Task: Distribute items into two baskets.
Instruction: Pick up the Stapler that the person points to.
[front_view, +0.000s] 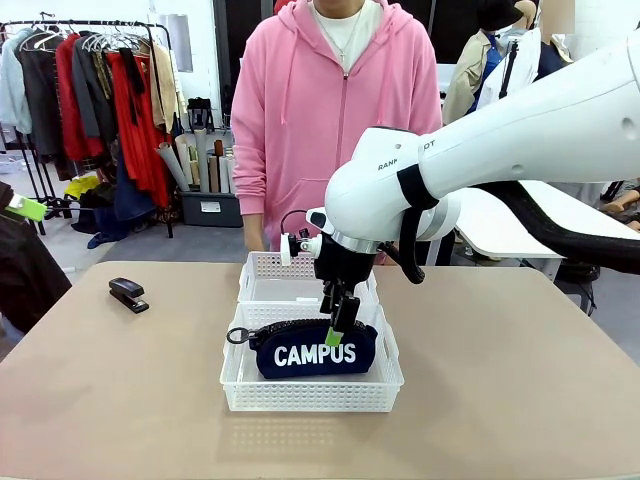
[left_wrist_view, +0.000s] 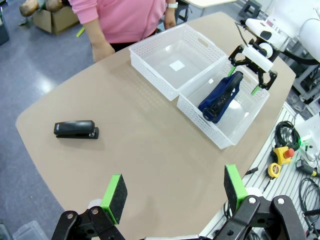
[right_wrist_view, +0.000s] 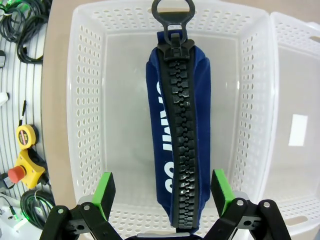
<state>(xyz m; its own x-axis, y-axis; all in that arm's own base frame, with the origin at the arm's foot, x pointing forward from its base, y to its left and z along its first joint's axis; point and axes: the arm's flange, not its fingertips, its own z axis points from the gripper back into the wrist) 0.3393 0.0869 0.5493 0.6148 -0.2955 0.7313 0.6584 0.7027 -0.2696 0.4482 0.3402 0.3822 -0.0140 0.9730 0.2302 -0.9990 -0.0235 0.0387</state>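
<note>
The navy "CAMPUS" pouch (front_view: 315, 351) (left_wrist_view: 220, 96) (right_wrist_view: 177, 130) lies in the nearer white basket (front_view: 310, 398) (left_wrist_view: 200, 113) (right_wrist_view: 82, 100), zipper up, ring pull toward the left. My right gripper (front_view: 336, 322) (left_wrist_view: 252, 75) (right_wrist_view: 162, 189) hangs just over it, open, with a green pad on each side of the pouch and a gap to each. The second basket (front_view: 262, 268) (left_wrist_view: 150, 60) (right_wrist_view: 300, 60) stands right behind the first and holds nothing. The black stapler (front_view: 128, 294) (left_wrist_view: 76, 129) rests on the table at far left. My left gripper (left_wrist_view: 175, 192) is open high above the table.
A person in a pink hoodie stands at the far edge behind the baskets, one hand (left_wrist_view: 102, 50) near the table. Beside the table lie cables, a yellow tape measure (right_wrist_view: 25, 134) and a red stop button (right_wrist_view: 20, 172). Bare tabletop (front_view: 500, 380) surrounds the baskets.
</note>
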